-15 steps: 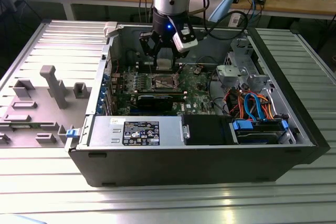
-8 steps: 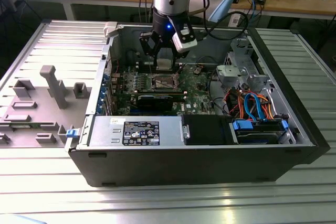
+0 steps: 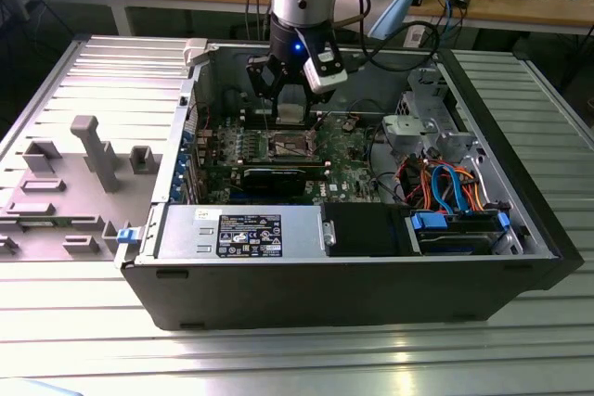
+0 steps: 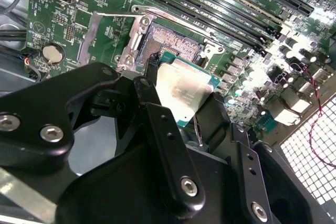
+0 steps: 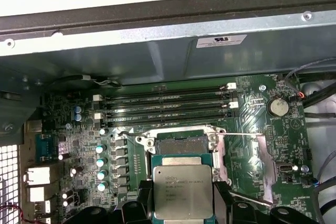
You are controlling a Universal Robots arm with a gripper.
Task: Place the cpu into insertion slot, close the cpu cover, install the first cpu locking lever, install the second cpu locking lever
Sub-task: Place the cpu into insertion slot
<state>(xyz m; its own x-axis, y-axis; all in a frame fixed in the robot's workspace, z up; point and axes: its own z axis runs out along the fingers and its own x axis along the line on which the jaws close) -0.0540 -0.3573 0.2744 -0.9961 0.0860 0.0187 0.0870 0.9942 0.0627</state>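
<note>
My gripper [image 3: 290, 110] is shut on the cpu [image 4: 184, 90], a flat square chip with a dull silver top and a green rim, held by two opposite edges between the black fingers [image 4: 149, 85]. The cpu [image 5: 182, 192] hangs a little above and just beside the insertion slot [image 5: 182, 144], whose brownish contact field lies bare inside its silver rim. In the exterior view the slot [image 3: 290, 146] sits directly below the gripper, inside the open computer case. The cpu cover [image 4: 107, 38], a thin silver frame, is swung open to one side of the slot [image 4: 170, 43].
Long black memory slots [image 5: 168, 106] run beside the socket, with a coin cell [image 5: 277, 106] close by. A power supply [image 3: 241, 229], a black card [image 3: 274, 178] and a drive cage with coloured cables [image 3: 445, 192] crowd the case. A grey fixture tray [image 3: 83, 155] lies at the exterior view's left.
</note>
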